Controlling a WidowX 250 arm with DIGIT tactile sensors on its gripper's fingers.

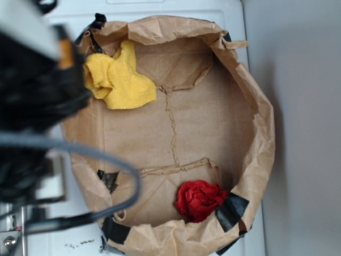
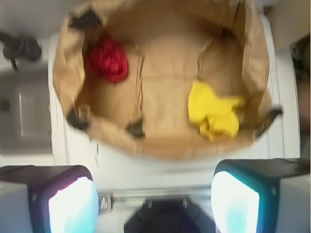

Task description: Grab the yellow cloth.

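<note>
The yellow cloth [image 1: 121, 79] lies crumpled in the upper left corner of an open brown paper bag [image 1: 256, 96]. In the wrist view the yellow cloth [image 2: 214, 110] sits at the right inside the paper bag [image 2: 65, 63]. My gripper [image 2: 154, 191] hangs open high up off the left side of the bag, with nothing between its two fingers [image 2: 73, 204]. In the exterior view the arm [image 1: 32, 90] shows only as a blurred dark mass at the left, and the fingertips are hidden there.
A smaller red bunched cloth [image 1: 200, 199] rests in the bag's lower right; in the wrist view the red cloth [image 2: 108, 59] is at upper left. The bag stands on a white surface [image 1: 85, 234]. A grey cable [image 1: 106, 160] loops over the bag's left edge.
</note>
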